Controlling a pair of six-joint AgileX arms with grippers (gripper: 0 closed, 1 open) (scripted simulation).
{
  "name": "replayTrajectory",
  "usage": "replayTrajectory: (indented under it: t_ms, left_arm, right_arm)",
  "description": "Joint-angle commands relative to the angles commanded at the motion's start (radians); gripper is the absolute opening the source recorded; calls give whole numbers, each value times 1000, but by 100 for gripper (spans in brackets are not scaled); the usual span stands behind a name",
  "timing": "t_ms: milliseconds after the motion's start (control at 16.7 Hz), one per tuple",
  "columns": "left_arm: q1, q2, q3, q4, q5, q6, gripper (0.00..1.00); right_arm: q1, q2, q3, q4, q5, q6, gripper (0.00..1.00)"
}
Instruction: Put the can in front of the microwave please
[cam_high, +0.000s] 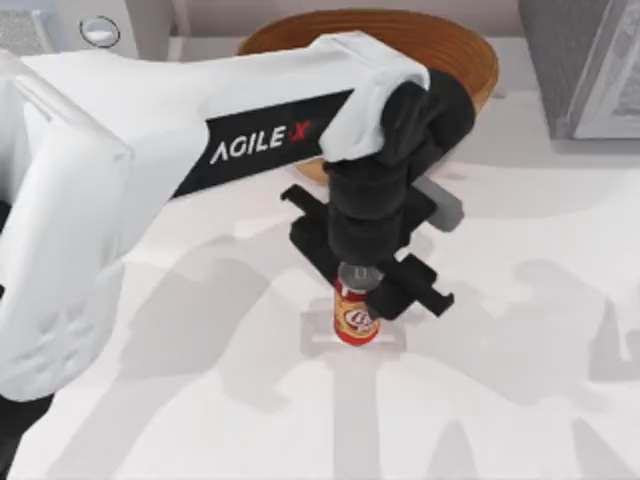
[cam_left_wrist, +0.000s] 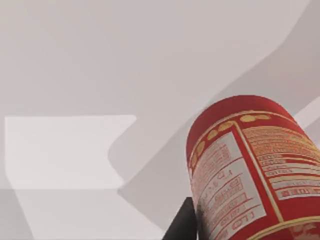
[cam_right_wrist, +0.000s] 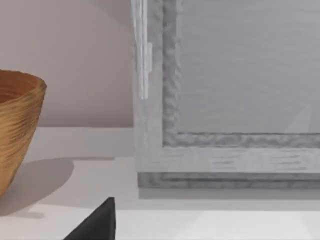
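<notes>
One can (cam_high: 355, 320) upright mid-bench, left end effector (cam_high: 372, 290) straight above, fingers closed around its top for carrying. Microwave (cam_high: 70, 30) at far-right bench corner, well apart.

Left arm hides the can's (cam_high: 355, 318) top; microwave (cam_high: 70, 30) cut off.

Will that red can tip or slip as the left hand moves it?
The can looks tall and narrow, so it probably tips easily. Its glossy printed wall may be slippery. Likely rigid; the left hand sits at its top.
</notes>
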Motion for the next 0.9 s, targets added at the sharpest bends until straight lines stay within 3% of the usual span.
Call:
replayTrajectory:
  t_ms: [540,900]
  left_arm:
    - [0,-2,4,-4,1,2,0]
    - [-1,-21,123,-144,0,0,0]
  right_arm:
    - [0,0,0,0,0,0,100]
    - [0,0,0,0,0,0,100]
